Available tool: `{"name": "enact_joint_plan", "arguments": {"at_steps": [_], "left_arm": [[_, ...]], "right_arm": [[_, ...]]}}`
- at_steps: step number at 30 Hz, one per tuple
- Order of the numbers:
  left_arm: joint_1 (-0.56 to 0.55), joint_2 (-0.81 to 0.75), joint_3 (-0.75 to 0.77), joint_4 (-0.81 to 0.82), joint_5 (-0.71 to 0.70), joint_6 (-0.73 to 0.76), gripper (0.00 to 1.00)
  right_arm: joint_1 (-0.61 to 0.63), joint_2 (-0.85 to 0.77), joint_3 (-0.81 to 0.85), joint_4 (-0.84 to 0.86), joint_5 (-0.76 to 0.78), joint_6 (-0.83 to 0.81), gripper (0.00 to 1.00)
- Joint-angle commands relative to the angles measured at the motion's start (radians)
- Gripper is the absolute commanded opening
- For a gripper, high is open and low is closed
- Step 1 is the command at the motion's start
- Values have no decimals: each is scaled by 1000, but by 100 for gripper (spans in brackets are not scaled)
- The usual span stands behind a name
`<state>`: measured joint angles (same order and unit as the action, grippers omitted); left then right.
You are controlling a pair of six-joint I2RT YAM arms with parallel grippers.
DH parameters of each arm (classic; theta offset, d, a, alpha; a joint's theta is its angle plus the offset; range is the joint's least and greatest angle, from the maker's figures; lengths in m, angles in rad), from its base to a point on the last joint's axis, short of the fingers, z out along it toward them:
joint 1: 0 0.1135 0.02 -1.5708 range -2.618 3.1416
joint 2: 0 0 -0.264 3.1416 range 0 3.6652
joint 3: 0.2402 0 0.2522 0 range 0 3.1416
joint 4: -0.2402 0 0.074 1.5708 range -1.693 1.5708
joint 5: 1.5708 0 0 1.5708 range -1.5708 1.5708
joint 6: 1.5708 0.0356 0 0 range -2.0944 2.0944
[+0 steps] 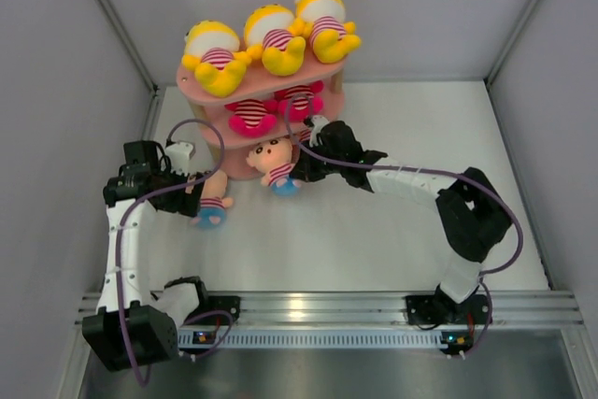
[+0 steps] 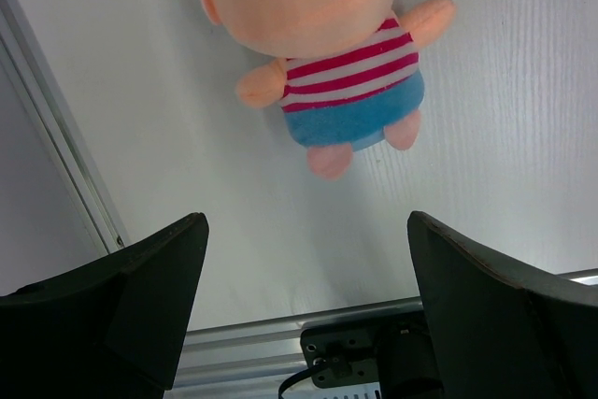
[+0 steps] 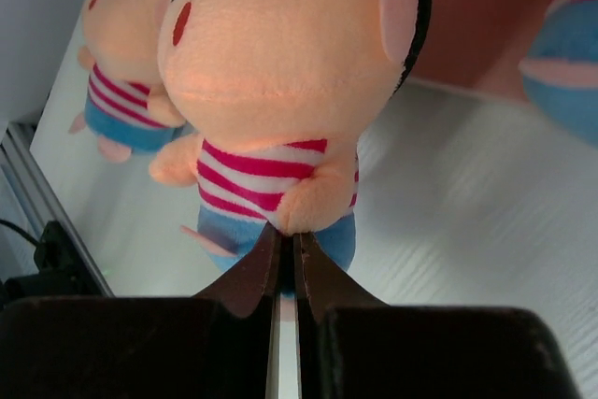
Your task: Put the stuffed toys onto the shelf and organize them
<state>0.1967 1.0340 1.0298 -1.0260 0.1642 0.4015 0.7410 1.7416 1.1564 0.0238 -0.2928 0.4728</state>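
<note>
On the left, the left end effector (image 2: 306, 231) hangs with its fingers spread wide, holding nothing, just above a small plush doll with a peach head, red-and-white striped shirt and blue bottom (image 2: 346, 72), which lies on the white worktop (image 1: 374, 231). Beyond it stands the pink oval-boarded shelf with light wooden posts (image 1: 262, 83). Its top tier carries three all-yellow plush dolls in striped shirts (image 1: 273, 36), lying side by side. More striped plush lies on the tier below, too shaded to make out. Right of that, the right end effector (image 3: 285, 240) is pinched on the shirt hem of a second peach-headed doll (image 3: 280, 91), upright at the shelf's foot.
</note>
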Motion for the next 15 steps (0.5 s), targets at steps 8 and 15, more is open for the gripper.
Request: {"name": "enact_joint_plan", "arguments": {"at_steps": [8,15], "left_arm": [[-2,6,3,7,-2,22,94],[0,9,0,7,-8,23,94]], "right_arm": [[14,165,155,226,161,6,0],[15,222,164,277,196,18,4]]}}
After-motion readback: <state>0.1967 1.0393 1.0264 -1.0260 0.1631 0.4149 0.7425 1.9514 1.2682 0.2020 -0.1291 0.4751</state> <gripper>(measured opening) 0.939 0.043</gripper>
